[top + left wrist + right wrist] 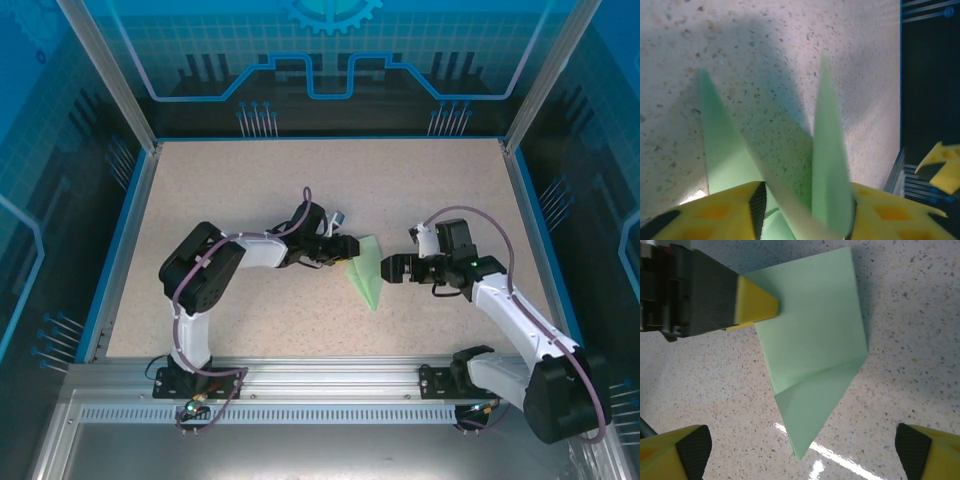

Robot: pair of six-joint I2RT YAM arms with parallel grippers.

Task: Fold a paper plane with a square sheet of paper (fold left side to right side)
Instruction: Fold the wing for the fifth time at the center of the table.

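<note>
Pointed green paper [367, 272] on table [250, 330]; left gripper [347, 249] at its left edge, right gripper [393, 268] just beside right.

Smooth matt sheet of paper [815, 325]; speckled stone-look tabletop [912, 300], faintly glossy; yellow plastic fingers [660, 455], black textured pads [692, 450].

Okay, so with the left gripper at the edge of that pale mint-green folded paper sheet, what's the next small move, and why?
Probably close the left gripper fully on the pale mint-green folded paper sheet. In the left wrist view a raised layer stands between its yellow fingers, but a firm pinch isn't evident. The right gripper hangs open beside the sheet, apart from it.
</note>
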